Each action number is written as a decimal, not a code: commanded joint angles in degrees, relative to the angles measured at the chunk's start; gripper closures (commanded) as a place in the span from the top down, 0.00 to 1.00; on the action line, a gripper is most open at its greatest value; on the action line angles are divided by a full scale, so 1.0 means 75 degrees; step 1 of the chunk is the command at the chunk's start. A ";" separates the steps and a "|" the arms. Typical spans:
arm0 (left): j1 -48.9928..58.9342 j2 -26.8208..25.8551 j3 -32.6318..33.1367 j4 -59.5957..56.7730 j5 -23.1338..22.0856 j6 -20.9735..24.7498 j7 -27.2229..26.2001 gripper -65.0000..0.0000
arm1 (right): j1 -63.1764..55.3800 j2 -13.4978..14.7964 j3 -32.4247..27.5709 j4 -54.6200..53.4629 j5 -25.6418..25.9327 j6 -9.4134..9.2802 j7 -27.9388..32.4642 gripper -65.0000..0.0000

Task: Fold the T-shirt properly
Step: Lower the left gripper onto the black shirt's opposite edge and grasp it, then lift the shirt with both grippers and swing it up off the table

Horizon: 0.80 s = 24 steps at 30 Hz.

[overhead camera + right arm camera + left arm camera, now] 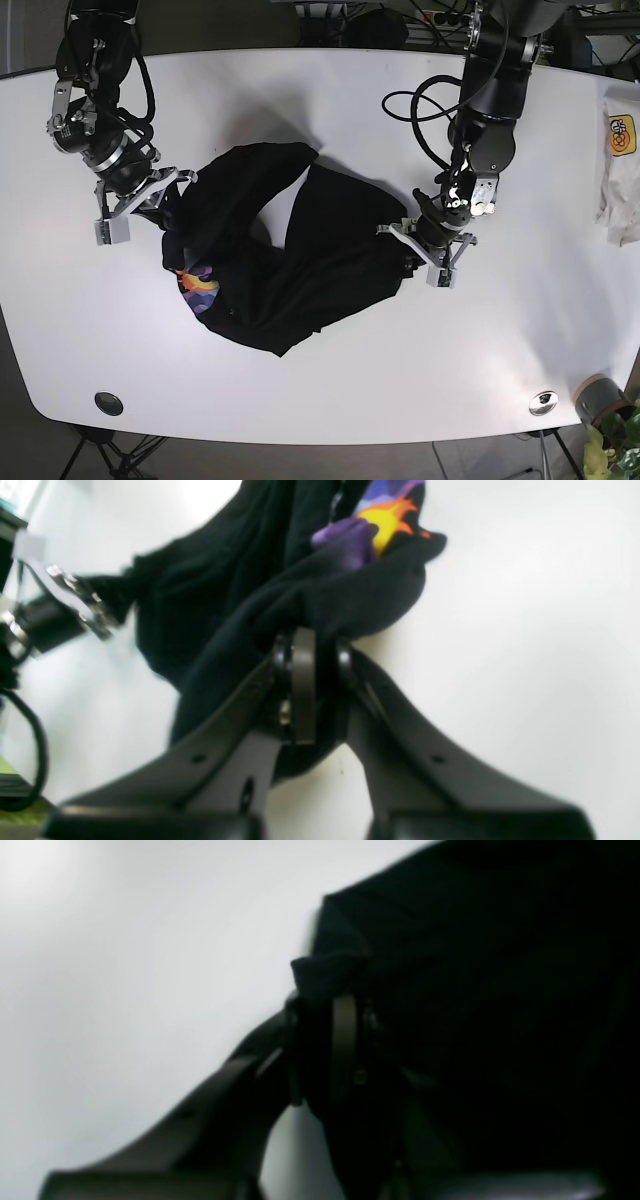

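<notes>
Across middle of white table [330,390]: black T-shirt [300,255] crumpled, colourful print showing near right gripper [172,205]. Right gripper, left gripper [412,250] both pinching shirt edges.

The right gripper [310,645] is pinching a bunched fold of the black T-shirt [225,600], its jaws closing together on the cloth. The shirt is trailing away from the grip toward the far left, lying rumpled on the white table [525,630]. Just beyond the grip, a printed patch [385,515] in purple, yellow and orange is showing. At the far left, the left gripper [95,612] is meeting the shirt's edge.
</notes>
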 commanded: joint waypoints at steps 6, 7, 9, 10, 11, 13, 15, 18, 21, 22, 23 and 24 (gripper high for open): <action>-0.0202 -0.0390 -0.0148 0.0260 -0.0019 0.0711 0.0568 0.00 | 0.0076 0.0128 0.0399 0.0123 0.0377 0.0039 0.0206 0.03; -0.0167 -0.0390 -0.0277 0.0401 0.0016 0.0722 0.0544 0.00 | 0.0087 0.0128 0.0470 0.0123 0.0377 0.0039 0.0206 0.03; -0.0155 -0.0402 -0.0605 0.0706 0.0039 0.0722 0.0615 0.00 | 0.0087 0.0140 0.0634 0.0123 0.0377 0.0039 0.0206 0.03; -0.0132 -0.0402 -0.0769 0.0858 0.0039 0.0734 0.0650 0.00 | 0.0099 0.0163 0.0692 0.0123 0.0377 0.0039 0.0206 0.03; -0.0050 -0.0402 -0.0910 0.0999 0.0039 0.0734 0.0720 0.00 | 0.0123 0.0222 0.0739 0.0123 0.0377 0.0039 0.0206 0.03; -0.0003 -0.0449 -0.1249 0.1339 0.0039 0.0734 0.0978 0.00 | 0.0287 0.0374 0.0751 0.0123 0.0377 0.0039 0.0206 0.03; -0.0003 -0.0566 -0.1472 0.1714 0.0039 0.0734 0.1295 0.00 | 0.0416 0.0468 0.0751 0.0112 0.0354 0.0039 0.0206 0.03; -0.0003 -0.0625 -0.1601 0.2335 0.0039 0.0734 0.1670 0.00 | 0.0556 0.0527 0.0739 0.0112 0.0342 0.0039 0.0206 0.03; -0.0003 -0.0895 -0.1636 0.3015 0.0004 0.0734 0.1951 0.00 | 0.0814 0.0785 0.0739 0.0041 0.0307 0.0039 0.0206 0.03; -0.0003 -0.0953 -0.1648 0.3191 -0.0007 0.0734 0.2033 0.00 | 0.0885 0.0843 0.0728 -0.0052 0.0319 0.0039 0.0206 0.03; -0.0003 -0.0988 -0.1648 0.3296 -0.0007 0.0722 0.2068 0.00 | 0.0943 0.0890 0.0728 -0.0135 0.0342 0.0039 0.0206 0.03; -0.0014 -0.1000 -0.1660 0.3437 0.0004 0.0722 0.2103 0.00 | 0.1072 0.0949 0.0728 -0.0240 0.0354 0.0039 0.0206 0.03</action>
